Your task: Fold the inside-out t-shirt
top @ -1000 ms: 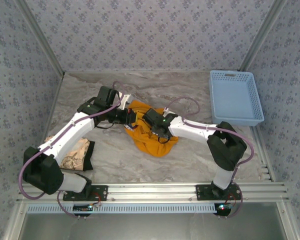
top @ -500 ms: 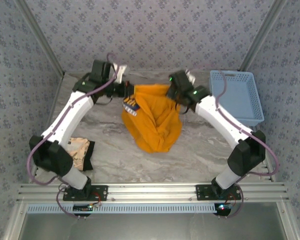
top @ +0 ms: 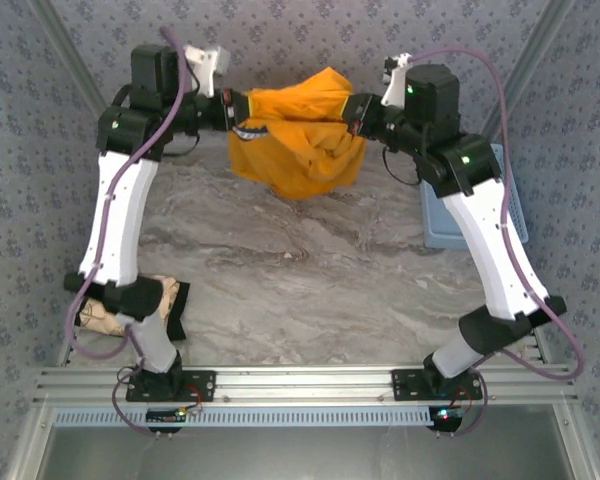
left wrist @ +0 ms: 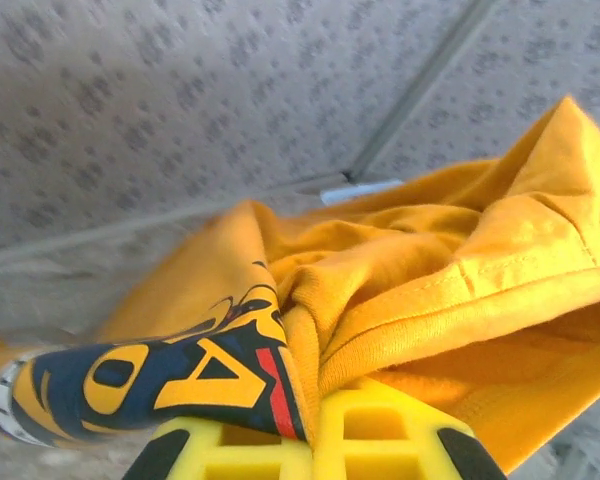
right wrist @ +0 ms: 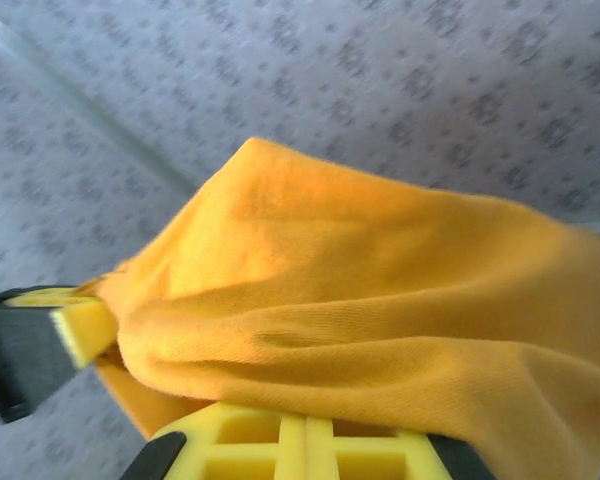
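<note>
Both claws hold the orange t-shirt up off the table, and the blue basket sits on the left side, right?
No, the top view shows the blue basket on the right side. The left claw and right claw do hold the orange t-shirt up.

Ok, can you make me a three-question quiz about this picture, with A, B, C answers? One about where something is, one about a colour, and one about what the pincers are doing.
1. Where is the t-shirt?
A) flat on the table
B) up in the air between the left pincer and the right pincer
C) inside the basket

2. What colour is the basket?
A) blue
B) red
C) green

3. What are the two pincers doing?
A) both wide open
B) both shut on the t-shirt
C) both holding the basket

Answers:
1 B: it hangs stretched from one pincer to the other.
2 A: its mesh sides are light blue.
3 B: each wrist view shows the pincer clamped on orange cloth.
</note>
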`<action>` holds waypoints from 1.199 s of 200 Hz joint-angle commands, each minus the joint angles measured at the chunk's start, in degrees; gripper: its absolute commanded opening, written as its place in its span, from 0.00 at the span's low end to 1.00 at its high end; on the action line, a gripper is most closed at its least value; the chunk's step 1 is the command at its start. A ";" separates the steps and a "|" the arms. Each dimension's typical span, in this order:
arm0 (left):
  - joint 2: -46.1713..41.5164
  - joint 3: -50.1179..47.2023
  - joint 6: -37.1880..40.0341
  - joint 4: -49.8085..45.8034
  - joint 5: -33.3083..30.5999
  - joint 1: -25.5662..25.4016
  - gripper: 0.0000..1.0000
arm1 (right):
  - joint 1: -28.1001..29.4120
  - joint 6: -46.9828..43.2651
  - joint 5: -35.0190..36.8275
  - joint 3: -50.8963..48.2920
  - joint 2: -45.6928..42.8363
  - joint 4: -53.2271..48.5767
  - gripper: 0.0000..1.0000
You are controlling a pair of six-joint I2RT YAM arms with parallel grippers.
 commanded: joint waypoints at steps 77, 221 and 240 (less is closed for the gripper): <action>-33.26 -41.81 -5.02 10.73 8.34 -3.47 0.00 | 8.48 6.08 -15.55 -18.79 -20.47 -10.42 0.00; 31.11 39.49 -4.38 10.32 0.15 4.92 0.00 | -19.07 -6.87 -11.71 45.90 35.45 -8.10 0.00; 26.84 33.45 -0.49 13.78 0.31 4.29 0.00 | -17.92 -11.74 -5.81 35.75 27.66 -3.49 0.00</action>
